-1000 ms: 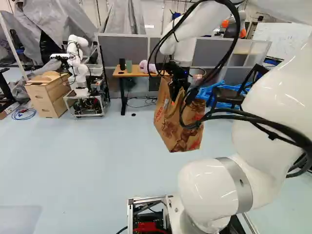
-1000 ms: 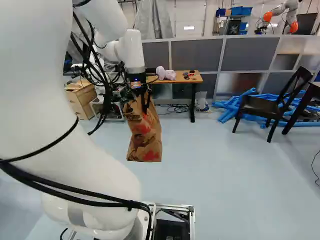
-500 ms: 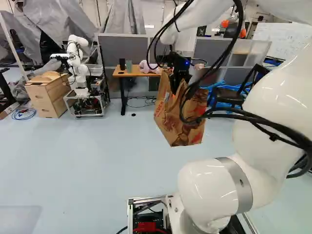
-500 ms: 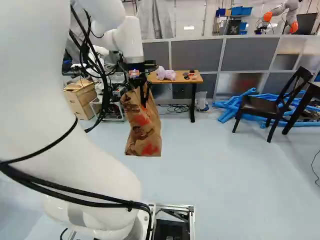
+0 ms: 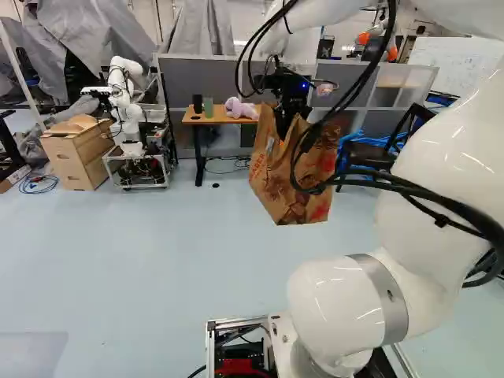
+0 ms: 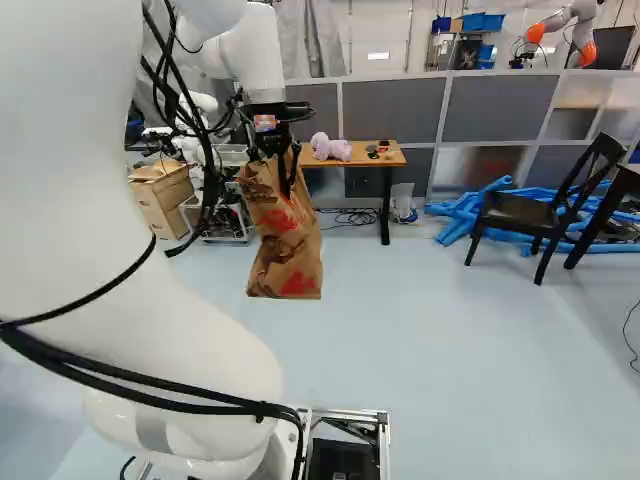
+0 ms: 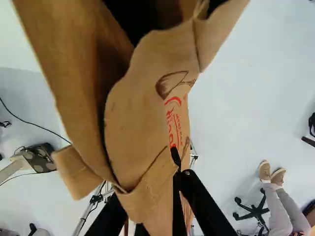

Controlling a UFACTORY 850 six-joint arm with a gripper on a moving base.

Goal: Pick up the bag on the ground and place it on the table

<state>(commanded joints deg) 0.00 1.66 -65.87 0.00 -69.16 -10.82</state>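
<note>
From where I stand, the brown paper bag [image 5: 293, 185] is hanging clear of the pale floor [image 5: 157, 252], a bit tilted, between the white arm's base and the wood-topped surface [image 6: 391, 158], which has a soft pink thing [image 6: 331, 148] lying on it. The tool [image 5: 283, 130] has its fingers drawn nearly together, pinching the paper near the bag's top, and the bag's mouth gapes. Off to the right of the right base view there's a black chair [image 6: 528, 212].

Brown bag [image 5: 272, 179] with red markings, white arm [image 5: 339, 303], pale blue floor [image 5: 150, 268], orange-brown tabletop [image 6: 388, 158], black chair [image 6: 522, 212]
</note>
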